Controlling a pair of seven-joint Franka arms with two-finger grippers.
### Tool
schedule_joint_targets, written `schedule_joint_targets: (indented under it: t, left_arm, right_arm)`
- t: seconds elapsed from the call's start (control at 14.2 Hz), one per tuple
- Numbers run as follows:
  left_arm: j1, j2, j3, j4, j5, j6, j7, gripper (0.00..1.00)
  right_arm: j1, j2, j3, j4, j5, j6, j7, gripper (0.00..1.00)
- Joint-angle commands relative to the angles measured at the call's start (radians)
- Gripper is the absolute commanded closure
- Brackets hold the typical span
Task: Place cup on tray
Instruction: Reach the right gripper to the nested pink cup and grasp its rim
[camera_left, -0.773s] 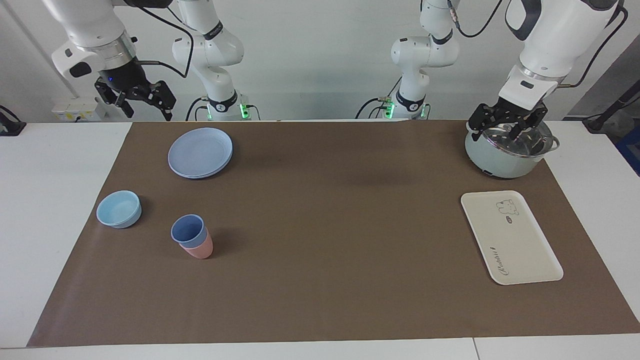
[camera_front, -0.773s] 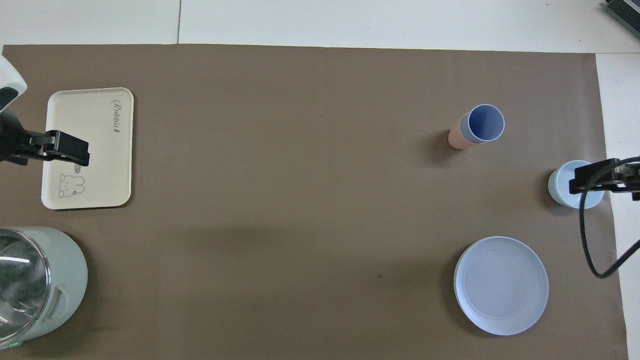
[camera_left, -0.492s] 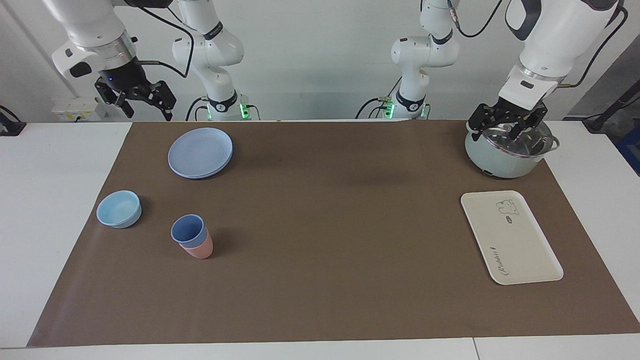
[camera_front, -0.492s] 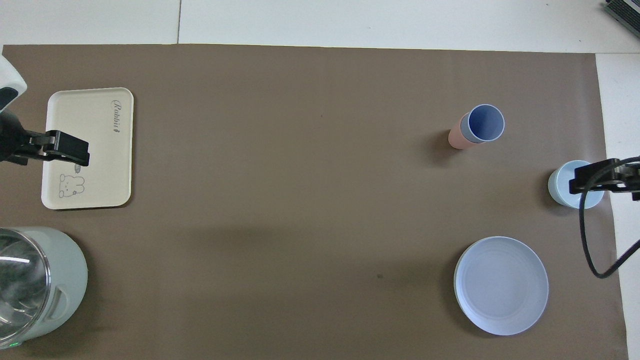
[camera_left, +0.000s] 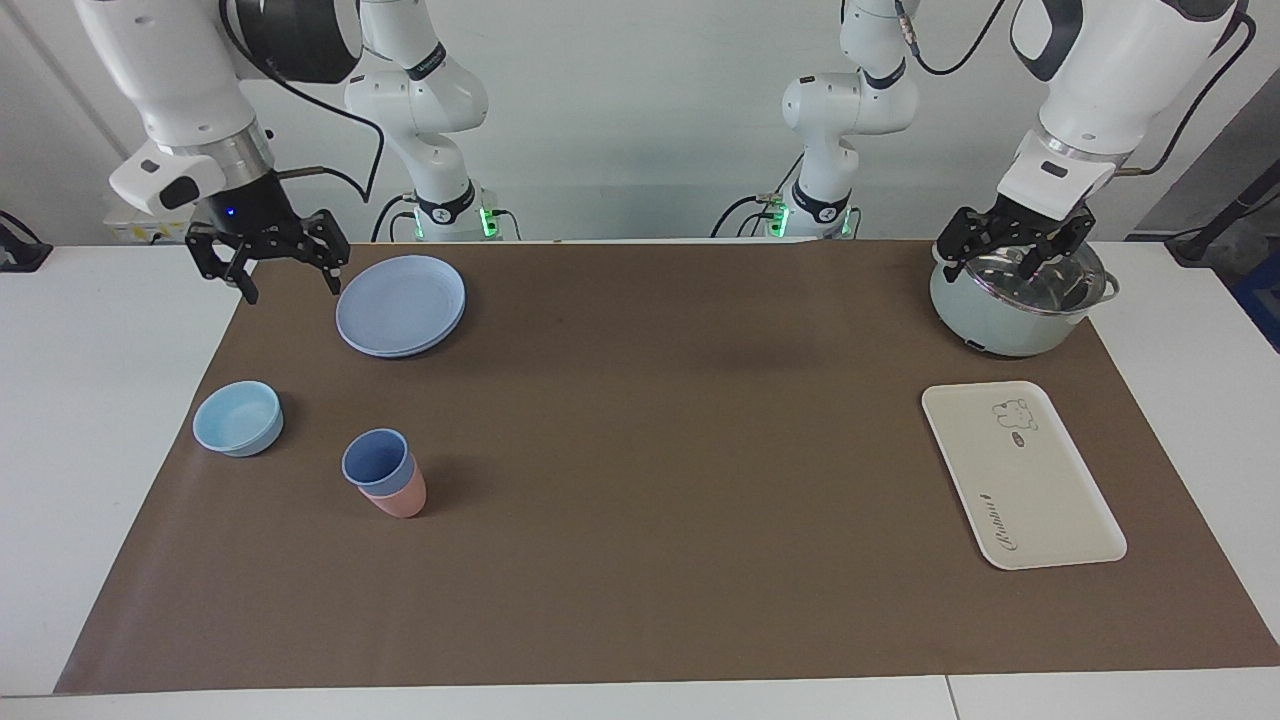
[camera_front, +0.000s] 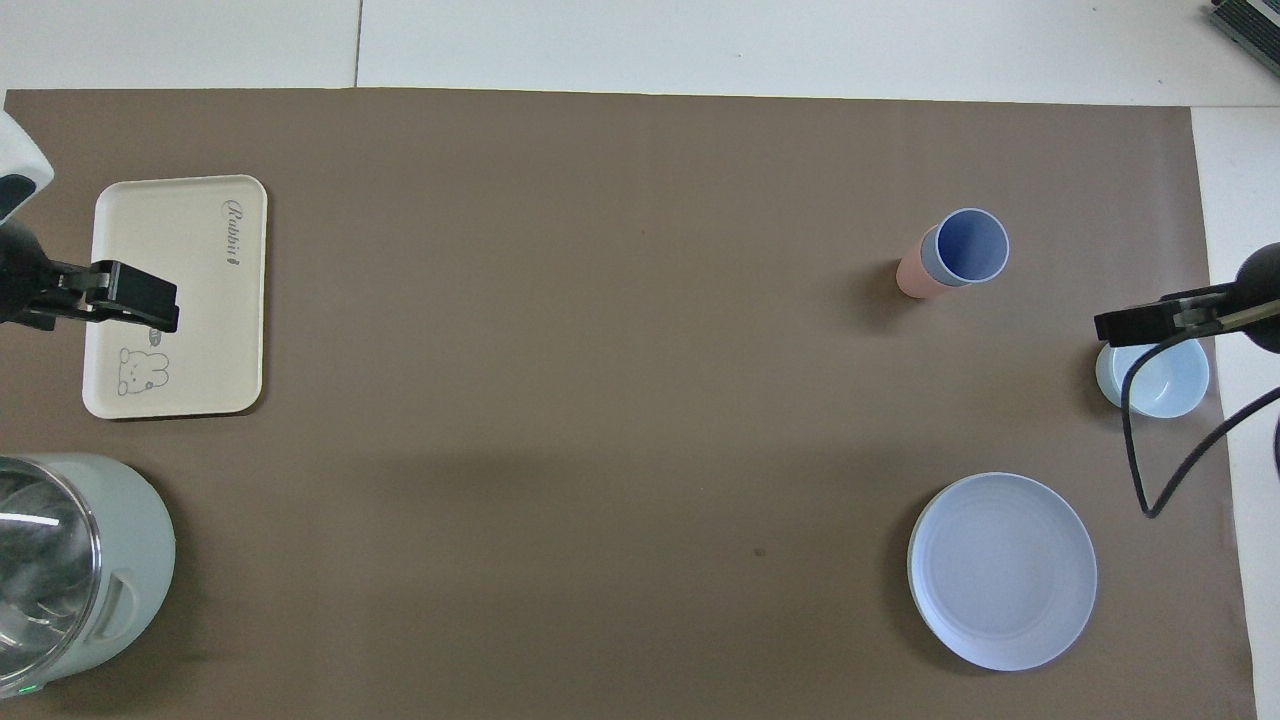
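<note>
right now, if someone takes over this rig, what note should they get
Right gripper: open, empty, up in the air beside the blue plate.
Left gripper: open, empty, waiting over the pot.
Cup: nested upright in the pink cup, at the right arm's end.
Tray: bare, at the left arm's end.
Done: nothing. Left: lift the cup out and set it on the tray.

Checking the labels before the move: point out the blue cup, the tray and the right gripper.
blue cup (camera_left: 376, 459), facing view, inside of its open mouth.
tray (camera_left: 1040, 490), facing view, bare middle of its flat surface.
right gripper (camera_left: 291, 287), facing view, midway between its open fingertips.
</note>
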Motion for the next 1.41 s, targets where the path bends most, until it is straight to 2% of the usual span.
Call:
schedule_joint_targets:
  t: [0.0, 0.14, 0.21, 0.35, 0.49, 0.77, 1.05, 1.19, 1.34]
  left_arm:
    - [0.008, -0.026, -0.004, -0.028, 0.013, 0.005, 0.0, 0.0]
    - [0.008, -0.026, -0.004, -0.028, 0.013, 0.006, 0.0, 0.0]
    - [0.008, -0.026, -0.004, -0.029, 0.013, 0.005, 0.001, 0.0]
    - [0.008, -0.026, -0.004, -0.029, 0.013, 0.006, 0.001, 0.0]
    - [0.008, -0.026, -0.004, -0.029, 0.013, 0.006, 0.001, 0.0]
    - [0.008, -0.026, -0.004, -0.029, 0.013, 0.006, 0.001, 0.0]
    - [0.003, -0.028, -0.009, -0.028, 0.011, 0.014, -0.003, 0.0]
    - [0.008, -0.031, -0.009, -0.034, 0.006, 0.031, 0.001, 0.0]
    - [0.008, -0.05, -0.006, -0.081, -0.009, 0.077, -0.005, 0.0]
  right_arm:
    - [-0.065, -0.02, 0.001, -0.144, 0.151, 0.183, -0.285, 0.0]
    - [-0.108, -0.01, 0.001, -0.185, 0.275, 0.228, -0.508, 0.0]
    - [-0.141, 0.012, 0.001, -0.214, 0.384, 0.24, -0.638, 0.0]
    - [-0.18, 0.074, 0.001, -0.251, 0.603, 0.314, -0.969, 0.0]
    - [-0.206, 0.142, 0.001, -0.253, 0.783, 0.326, -1.178, 0.0]
    - [-0.195, 0.249, 0.001, -0.251, 1.061, 0.32, -1.448, 0.0]
    - [-0.203, 0.321, 0.003, -0.248, 1.197, 0.309, -1.619, 0.0]
    - [-0.211, 0.387, 0.001, -0.236, 1.341, 0.282, -1.815, 0.0]
    - [-0.202, 0.408, 0.001, -0.236, 1.406, 0.263, -1.834, 0.0]
